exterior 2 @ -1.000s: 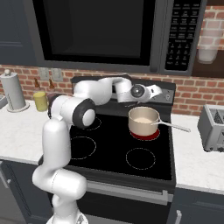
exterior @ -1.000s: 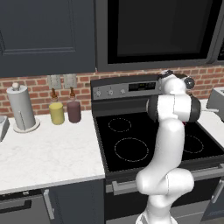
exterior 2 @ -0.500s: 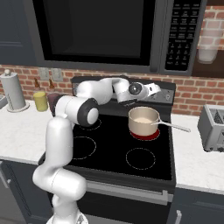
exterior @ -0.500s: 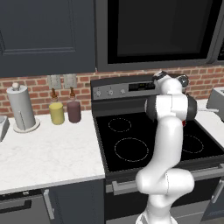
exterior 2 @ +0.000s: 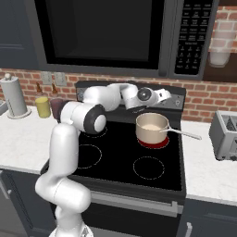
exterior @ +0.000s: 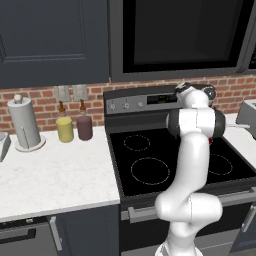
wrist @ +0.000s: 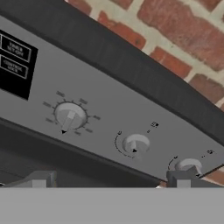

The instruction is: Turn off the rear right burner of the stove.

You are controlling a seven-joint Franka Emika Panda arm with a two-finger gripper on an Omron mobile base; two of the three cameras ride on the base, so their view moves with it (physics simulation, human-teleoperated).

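Gripper (wrist: 107, 179) is held released, fingertips apart, just short of the stove (exterior 2: 139, 159) back panel; three knobs (wrist: 135, 144) are seen ahead of it.

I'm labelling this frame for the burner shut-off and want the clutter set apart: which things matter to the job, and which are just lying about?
Job:
- stove
- rear right burner, glowing red under the pot
- back-panel knobs
- pincer, near the knobs

Lying about:
- toaster
- paper towel roll
- yellow jar
- maroon jar
- microwave
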